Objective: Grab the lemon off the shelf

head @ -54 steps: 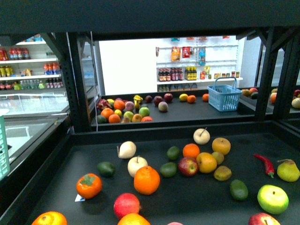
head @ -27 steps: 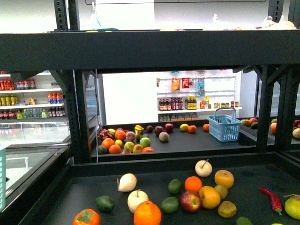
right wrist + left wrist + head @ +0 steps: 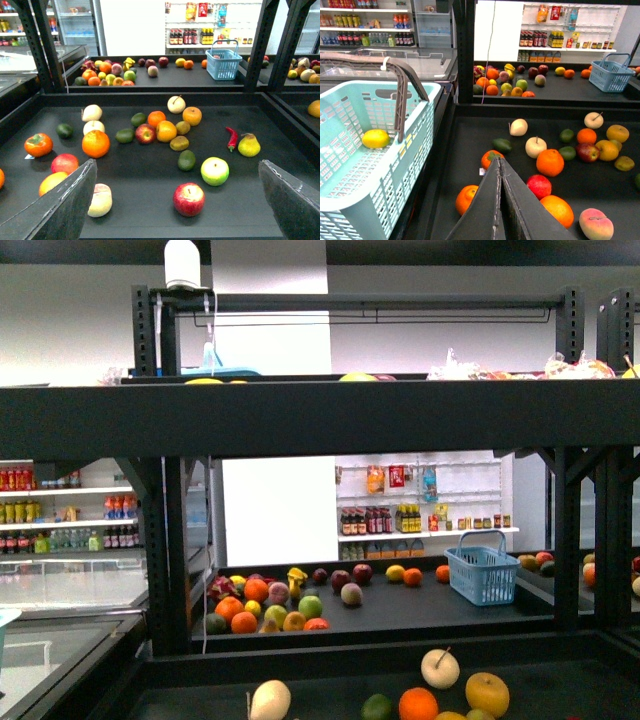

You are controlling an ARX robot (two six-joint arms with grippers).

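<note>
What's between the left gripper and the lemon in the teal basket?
Left wrist view: the basket's slatted side wall and the shelf's black rim separate the left gripper from the lemon.

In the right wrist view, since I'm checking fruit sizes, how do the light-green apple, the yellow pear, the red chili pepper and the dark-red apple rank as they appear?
Largest first:
1. Dark-red apple and light-green apple, alike; both nearer the camera.
2. Yellow pear.
3. Red chili pepper.
</note>
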